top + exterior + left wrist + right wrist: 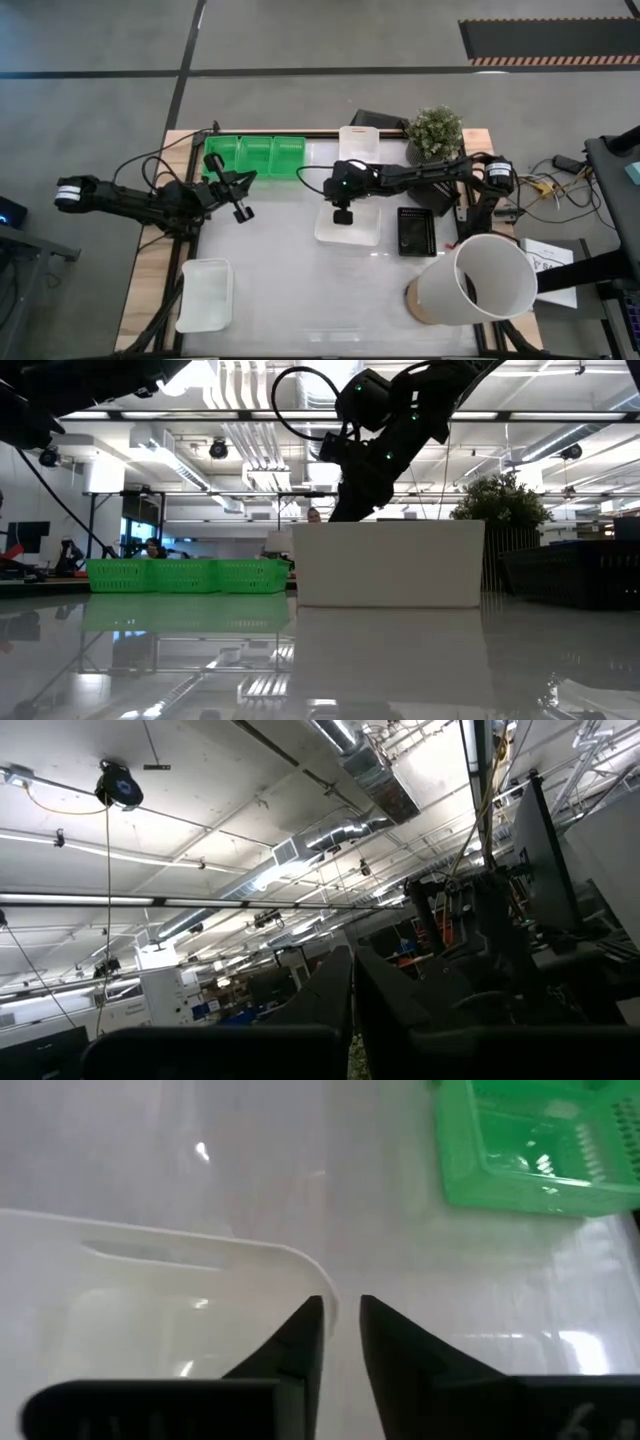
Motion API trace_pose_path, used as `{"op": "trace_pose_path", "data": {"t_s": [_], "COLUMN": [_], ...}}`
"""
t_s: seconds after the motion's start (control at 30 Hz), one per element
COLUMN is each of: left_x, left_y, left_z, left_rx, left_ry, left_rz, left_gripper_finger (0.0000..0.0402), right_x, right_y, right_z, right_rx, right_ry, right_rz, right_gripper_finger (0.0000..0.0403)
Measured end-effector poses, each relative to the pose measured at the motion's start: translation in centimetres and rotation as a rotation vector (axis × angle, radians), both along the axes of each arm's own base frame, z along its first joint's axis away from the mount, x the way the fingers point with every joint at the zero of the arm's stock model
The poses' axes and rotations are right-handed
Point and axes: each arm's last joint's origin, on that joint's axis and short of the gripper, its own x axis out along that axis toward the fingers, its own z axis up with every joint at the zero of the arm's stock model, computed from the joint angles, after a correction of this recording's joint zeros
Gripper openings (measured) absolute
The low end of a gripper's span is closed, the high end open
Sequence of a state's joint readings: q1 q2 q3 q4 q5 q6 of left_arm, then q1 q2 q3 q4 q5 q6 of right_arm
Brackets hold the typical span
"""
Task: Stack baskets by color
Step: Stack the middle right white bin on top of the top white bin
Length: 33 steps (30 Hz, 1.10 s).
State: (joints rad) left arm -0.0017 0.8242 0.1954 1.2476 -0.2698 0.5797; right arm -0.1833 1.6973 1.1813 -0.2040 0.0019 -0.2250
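Observation:
A translucent white basket (350, 228) (388, 563) stands on its bottom at the table's middle. My right gripper (343, 214) (341, 1320) slants down over its far rim, slightly open, one finger inside the wall and one outside. A row of green baskets (252, 156) (525, 1145) stands at the far left. A black basket (416, 232) sits right of the middle one. Two more white baskets rest at the far edge (358, 140) and near left (205, 293). My left gripper (241, 207) (351, 1010) is raised over the left side, shut, pointing upward. My right gripper straddles the white basket's far wall near a corner of the rim (318, 1280), coming slanting from above. A narrow gap shows between the fingers. Whether either finger touches the wall I cannot tell. The basket rests flat on the table.
A large white cylinder (480, 282) stands upright at the near right corner. A potted plant (435, 131) and a dark flat object (377, 121) stand at the far right. Bare tabletop (290, 290) lies in the near middle.

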Motion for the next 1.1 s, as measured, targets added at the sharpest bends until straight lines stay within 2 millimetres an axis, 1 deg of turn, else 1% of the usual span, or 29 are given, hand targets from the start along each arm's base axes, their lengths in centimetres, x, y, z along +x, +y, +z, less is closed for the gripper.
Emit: {"op": "trace_pose_path", "data": {"t_s": [0.07,0.13,0.27,0.37,0.47,0.53,0.67,0.73,0.83,1.0,1.1], "left_x": [0.0,0.0,0.0,0.0,0.0,0.0,0.0,0.0,0.0,0.0,0.0], "left_y": [0.0,0.0,0.0,0.0,0.0,0.0,0.0,0.0,0.0,0.0,0.0], "left_z": [0.0,0.0,0.0,0.0,0.0,0.0,-0.1,-0.1,-0.1,0.0,0.0], "left_rx": [0.000,0.000,0.000,0.000,0.000,0.000,0.001,0.001,0.001,0.002,0.002], "left_ry": [0.000,0.000,0.000,0.001,0.001,0.001,0.003,0.003,0.002,0.001,0.000], "left_rz": [0.000,0.000,0.000,0.000,0.000,0.000,0.001,0.001,0.001,0.002,0.002], "left_gripper_finger": [0.0000,0.0000,0.0000,0.0000,0.0000,0.0000,0.0000,0.0000,0.0000,0.0000,0.0000], "right_x": [0.0,0.1,0.0,-0.2,-0.6,-0.9,-1.5,-2.0,-3.4,-5.0,-5.3], "right_y": [0.0,-0.1,0.0,0.1,0.2,0.6,2.0,2.6,3.3,4.7,5.2], "right_z": [0.1,0.7,3.1,4.7,6.0,6.8,8.1,8.5,8.7,8.1,7.4], "right_rx": [0.010,0.035,0.128,0.268,0.396,0.473,0.619,0.652,0.648,0.619,0.616], "right_ry": [-0.003,-0.016,-0.050,-0.034,0.026,0.079,0.194,0.265,0.406,0.577,0.605], "right_rz": [-0.030,-0.075,-0.175,-0.329,-0.484,-0.534,-0.592,-0.656,-0.763,-0.898,-0.955], "right_gripper_finger": [0.0089,0.0104,0.0128,0.0142,0.0153,0.0159,0.0167,0.0173,0.0183,0.0205,0.0213]}}
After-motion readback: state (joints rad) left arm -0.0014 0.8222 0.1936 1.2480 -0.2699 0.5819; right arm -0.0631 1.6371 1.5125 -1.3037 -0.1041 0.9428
